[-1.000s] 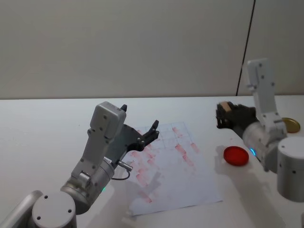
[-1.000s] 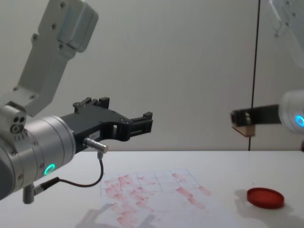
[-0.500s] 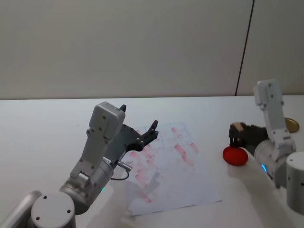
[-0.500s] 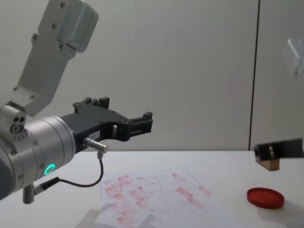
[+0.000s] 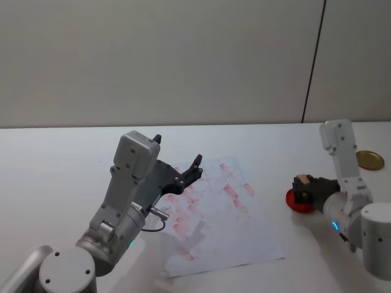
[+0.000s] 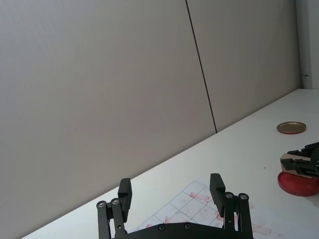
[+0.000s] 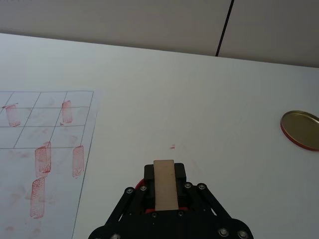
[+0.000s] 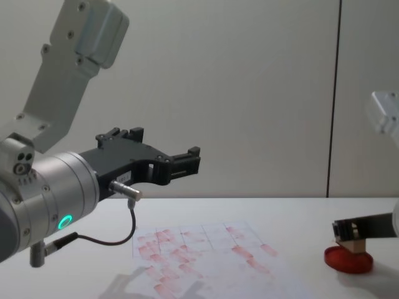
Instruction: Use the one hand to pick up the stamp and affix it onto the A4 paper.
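The stamp point(image 5: 301, 182), a small tan wooden block, is held upright in my right gripper point(image 5: 303, 191), which is shut on it. Its lower end sits on the flat red ink pad point(image 8: 348, 262) at the right of the table. In the right wrist view the stamp point(image 7: 164, 183) shows between the black fingers, with a sliver of red pad beneath. The A4 paper point(image 5: 226, 226), a white gridded sheet with many red prints, lies at the table's centre, left of the pad. My left gripper point(image 5: 179, 151) hovers open over the paper's far left part, holding nothing.
A round gold lid point(image 5: 370, 160) lies on the table beyond the ink pad, at the far right. The white table point(image 5: 61, 159) runs back to a plain wall. My left arm's bulky wrist point(image 8: 43, 199) fills the near left.
My right gripper has come down with the stamp from well above the table onto the red ink pad. The left arm and the paper have not moved.
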Robot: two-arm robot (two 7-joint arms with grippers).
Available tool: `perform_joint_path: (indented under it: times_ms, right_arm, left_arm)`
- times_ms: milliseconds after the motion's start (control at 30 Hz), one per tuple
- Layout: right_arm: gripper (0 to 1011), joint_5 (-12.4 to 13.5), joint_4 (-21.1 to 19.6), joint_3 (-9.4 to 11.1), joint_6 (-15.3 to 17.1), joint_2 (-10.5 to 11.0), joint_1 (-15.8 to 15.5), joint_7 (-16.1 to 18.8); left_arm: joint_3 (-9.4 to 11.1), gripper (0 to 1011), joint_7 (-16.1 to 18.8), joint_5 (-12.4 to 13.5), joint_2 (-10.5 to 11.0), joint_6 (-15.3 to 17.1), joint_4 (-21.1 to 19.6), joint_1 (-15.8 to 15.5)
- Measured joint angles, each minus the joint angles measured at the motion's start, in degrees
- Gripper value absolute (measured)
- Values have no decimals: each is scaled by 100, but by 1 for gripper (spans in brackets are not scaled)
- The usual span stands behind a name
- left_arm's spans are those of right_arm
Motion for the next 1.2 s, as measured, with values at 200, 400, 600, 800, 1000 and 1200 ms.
perform_joint_path:
  times_ms: [200, 400, 600, 800, 1000, 1200]
  right_arm:
    - [351, -38, 207, 4, -13, -29, 77, 10]
    - [537, -69, 240, 8, -30, -43, 101, 10]
    - [720, -99, 99, 1, -74, -50, 80, 10]
    - [915, -180, -261, -41, -197, -49, -30, 26]
    - [1001, -295, -663, -89, -387, -21, -182, 53]
    - [1001, -418, -1023, -132, -562, 21, -333, 81]
  left_arm:
    - [0, 993, 0, 0, 0, 0, 0, 0]
    - [0, 993, 0, 0, 0, 0, 0, 0]
    - [0, 993, 0, 0, 0, 0, 0, 0]
    - [0, 993, 0, 0, 0, 0, 0, 0]
    - [0, 993, 0, 0, 0, 0, 0, 0]
    - [0, 993, 0, 0, 0, 0, 0, 0]
